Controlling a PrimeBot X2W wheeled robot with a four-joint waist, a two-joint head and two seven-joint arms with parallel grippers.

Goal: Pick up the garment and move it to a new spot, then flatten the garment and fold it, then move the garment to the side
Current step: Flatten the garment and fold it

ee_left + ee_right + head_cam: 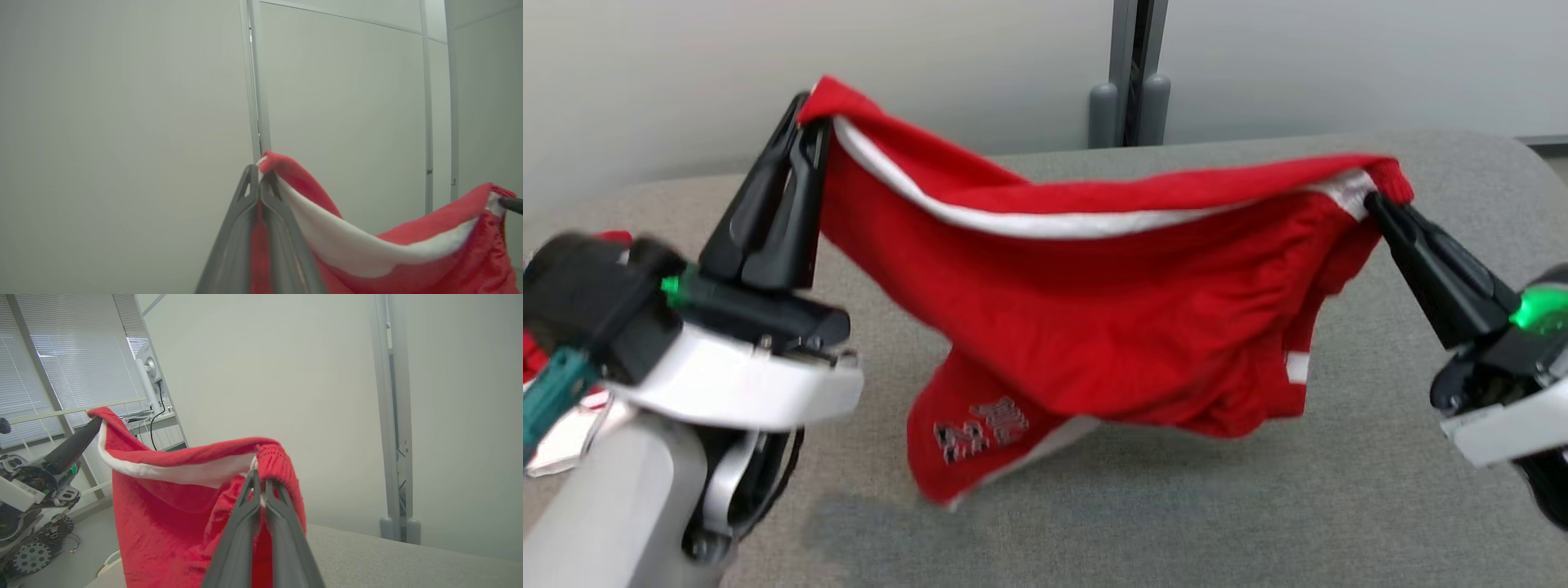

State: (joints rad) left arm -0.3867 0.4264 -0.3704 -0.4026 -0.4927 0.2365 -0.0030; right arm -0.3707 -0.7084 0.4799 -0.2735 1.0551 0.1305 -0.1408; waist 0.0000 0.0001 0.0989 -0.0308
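Over the grey fabric-topped table (1380,457), red cloth shorts with a white side stripe hung stretched between left gripper (805,110) and right gripper (1372,200). Left wrist view: fingers (245,212) clamped one leg hem. Right wrist view: fingers (241,522) clamped the waistband.

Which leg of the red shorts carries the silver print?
The left leg of the shorts, hanging lower beside the left pincer; the other leg, held up by the left pincer, shows only a white stripe.
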